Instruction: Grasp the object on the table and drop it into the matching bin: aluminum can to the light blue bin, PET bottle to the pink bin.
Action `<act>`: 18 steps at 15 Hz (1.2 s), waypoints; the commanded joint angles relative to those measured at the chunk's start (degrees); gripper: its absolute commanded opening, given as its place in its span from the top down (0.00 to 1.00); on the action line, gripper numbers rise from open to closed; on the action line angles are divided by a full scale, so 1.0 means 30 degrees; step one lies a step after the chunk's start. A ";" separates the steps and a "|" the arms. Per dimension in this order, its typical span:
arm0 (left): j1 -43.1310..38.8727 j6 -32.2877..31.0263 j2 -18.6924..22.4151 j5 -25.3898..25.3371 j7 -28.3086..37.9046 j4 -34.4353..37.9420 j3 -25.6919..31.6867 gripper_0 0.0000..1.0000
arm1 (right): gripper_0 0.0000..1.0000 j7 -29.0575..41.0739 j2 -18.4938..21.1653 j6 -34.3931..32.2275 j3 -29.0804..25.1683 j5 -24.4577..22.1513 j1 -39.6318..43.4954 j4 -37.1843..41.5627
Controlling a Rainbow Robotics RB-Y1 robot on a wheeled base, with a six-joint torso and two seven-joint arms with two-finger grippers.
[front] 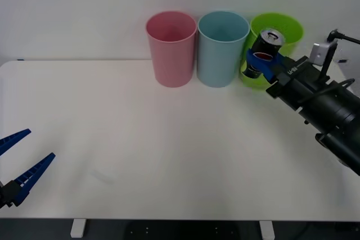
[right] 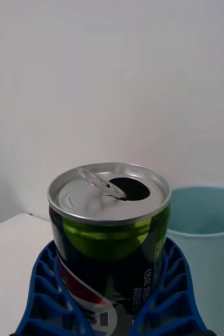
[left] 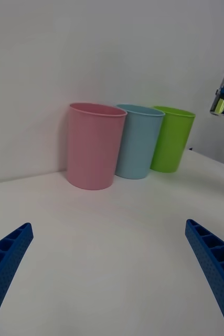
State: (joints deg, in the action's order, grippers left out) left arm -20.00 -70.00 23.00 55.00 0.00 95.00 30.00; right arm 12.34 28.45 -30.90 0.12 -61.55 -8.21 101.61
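Above the far right part of the white bench (front: 169, 155), the right gripper (front: 263, 63) is holding the aluminum can (front: 264, 51) in the air, its blue ribbed fingers (right: 43, 294) clamped on the can's lower body from two opposite sides. In the right wrist view the fingers are pressing against the label on both flanks while the silver top and its pull-tab are standing clear above them. The can's mouth is showing open and dark beside the tab. In the front view the can is appearing tilted a little, its top leaning to the right, and it is overlapping the lime green bin (front: 284, 29), just to the right of the light blue bin (front: 222, 49). Whether the can is hanging directly over either rim cannot be told. The rim of the light blue bin is showing just beside the can in the right wrist view.

The three bins are standing upright in a row at the far edge of the bench, the pink bin (front: 170, 49) on the left, the light blue one in the middle touching or nearly touching its neighbours.

The left gripper (front: 14, 158) is hovering well above the near left corner of the bench, its fingers (left: 9, 252) spread wide apart with nothing between them.
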 commanded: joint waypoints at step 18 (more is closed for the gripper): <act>0.0000 0.0000 0.0000 0.0000 0.0000 0.0000 0.0000 0.00 | 1.00 -0.0393 -0.1778 0.2681 0.1132 -0.2803 -1.1561 -1.2307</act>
State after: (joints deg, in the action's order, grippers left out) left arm -20.00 -70.00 23.00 55.00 0.00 95.00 30.00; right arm 11.53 23.53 -22.84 3.60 -69.71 -41.72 66.29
